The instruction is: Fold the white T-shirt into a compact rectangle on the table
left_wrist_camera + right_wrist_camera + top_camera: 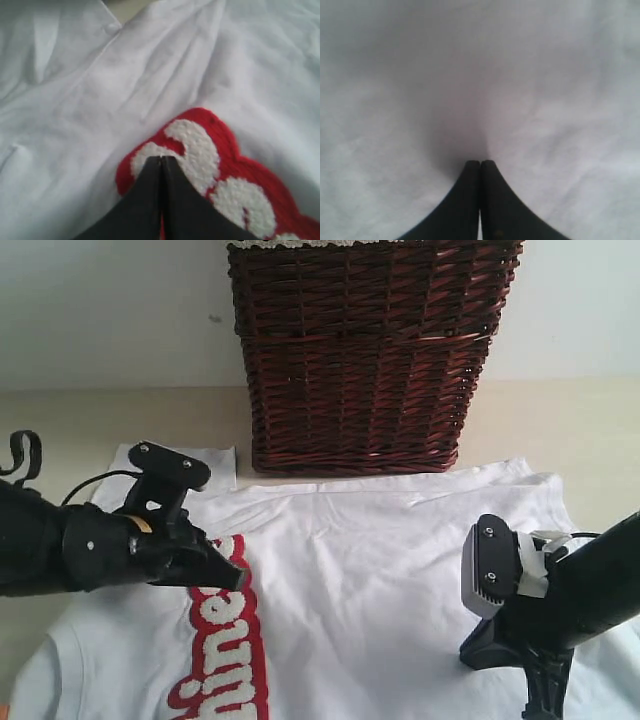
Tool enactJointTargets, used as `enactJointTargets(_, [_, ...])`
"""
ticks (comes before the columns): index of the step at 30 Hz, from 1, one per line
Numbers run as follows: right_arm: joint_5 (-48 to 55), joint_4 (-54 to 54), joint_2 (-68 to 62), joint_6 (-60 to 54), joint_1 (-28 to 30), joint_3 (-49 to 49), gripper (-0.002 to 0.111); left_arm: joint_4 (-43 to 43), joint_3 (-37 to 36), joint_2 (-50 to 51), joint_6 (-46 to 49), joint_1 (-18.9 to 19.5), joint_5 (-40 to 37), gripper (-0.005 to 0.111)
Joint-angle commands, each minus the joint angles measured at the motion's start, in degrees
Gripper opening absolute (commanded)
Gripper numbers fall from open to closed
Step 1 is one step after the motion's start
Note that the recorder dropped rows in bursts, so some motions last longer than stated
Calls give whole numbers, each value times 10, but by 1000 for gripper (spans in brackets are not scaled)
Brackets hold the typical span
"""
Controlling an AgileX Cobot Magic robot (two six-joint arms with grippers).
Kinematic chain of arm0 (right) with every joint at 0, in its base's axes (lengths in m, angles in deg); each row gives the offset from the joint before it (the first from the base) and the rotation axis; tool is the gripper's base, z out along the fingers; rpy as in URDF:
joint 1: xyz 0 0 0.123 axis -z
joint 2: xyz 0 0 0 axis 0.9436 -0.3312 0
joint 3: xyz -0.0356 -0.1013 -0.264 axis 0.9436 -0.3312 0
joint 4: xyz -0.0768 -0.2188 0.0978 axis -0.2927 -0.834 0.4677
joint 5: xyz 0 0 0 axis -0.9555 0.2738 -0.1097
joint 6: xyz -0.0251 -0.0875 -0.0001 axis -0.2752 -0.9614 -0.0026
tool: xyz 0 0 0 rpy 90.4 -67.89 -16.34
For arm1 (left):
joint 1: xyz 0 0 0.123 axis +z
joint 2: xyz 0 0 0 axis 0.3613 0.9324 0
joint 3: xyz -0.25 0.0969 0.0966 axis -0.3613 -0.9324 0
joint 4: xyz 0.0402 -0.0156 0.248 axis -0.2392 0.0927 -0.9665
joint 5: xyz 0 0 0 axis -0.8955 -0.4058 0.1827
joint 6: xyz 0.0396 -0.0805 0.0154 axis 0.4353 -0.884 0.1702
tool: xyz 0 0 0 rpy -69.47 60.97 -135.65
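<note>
One white T-shirt [370, 560] covers the surface [560, 420] in my exterior view, far edge meeting the wicker basket [370, 350], bare room either side. Left wrist: left fingers [150, 195] pressed together, empty, over red-edged lettering [200, 145]. Right wrist: right fingers [495, 200] likewise, over plain cloth.

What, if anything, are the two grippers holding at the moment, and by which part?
Nothing, as far as shows: the left gripper is shut empty over the red lettering of the white T-shirt, the right gripper shut empty over its plain cloth.
</note>
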Motion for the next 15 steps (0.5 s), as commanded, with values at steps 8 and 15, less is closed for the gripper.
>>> enactJointTargets(8, [185,-4,100,17,2,-1,0,-55,125,99,3,115,-187,0])
enactJointTargets(15, [332,-195,151,151,2,-1,0,-72,154,94,-2,115,-188,5])
